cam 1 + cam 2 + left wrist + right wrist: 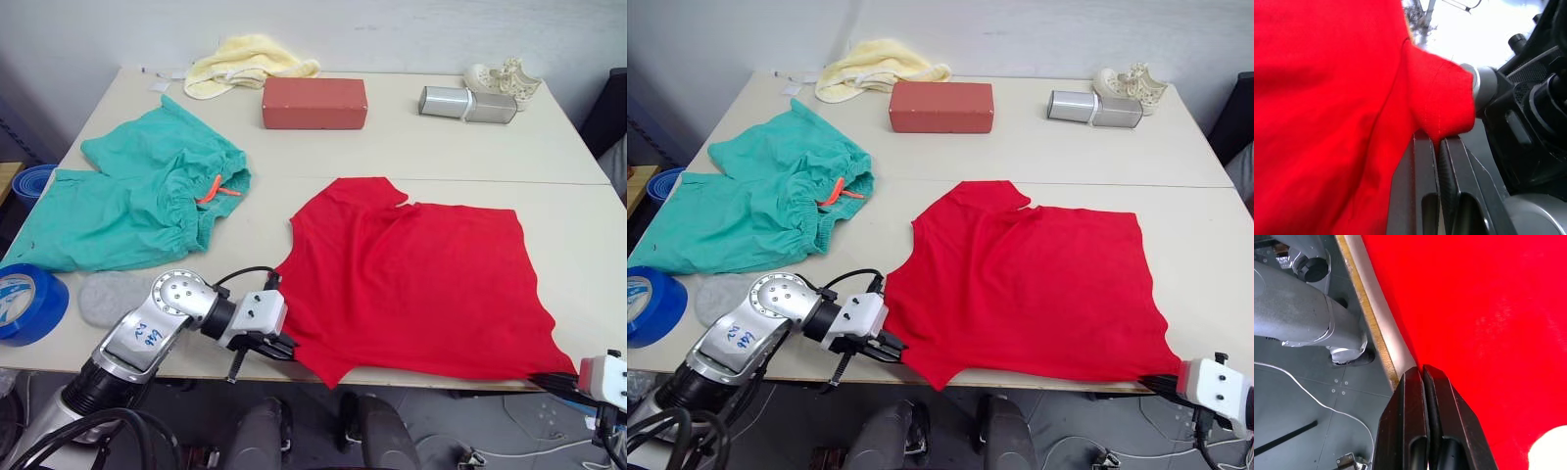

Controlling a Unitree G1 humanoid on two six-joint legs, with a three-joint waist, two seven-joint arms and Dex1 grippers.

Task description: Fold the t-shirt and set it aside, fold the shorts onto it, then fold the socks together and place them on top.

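The red t-shirt (421, 274) lies spread flat on the near right part of the table (441, 147), neck toward the shorts. My left gripper (282, 347) is at its near left corner, shut on a fold of the red fabric (1444, 107). At the near right corner, by the table edge, my right gripper (551, 380) is shut with its tips (1421, 369) on the hem. The teal shorts (137, 201) lie crumpled at the left, orange drawstring showing. A grey sock (113, 294) lies just in front of them, partly behind my left arm.
A pale yellow towel (245, 61), a red box (313, 102), a silver box (468, 104) and a white ornament (505, 78) line the far edge. A blue tape roll (27, 302) sits at the near left corner.
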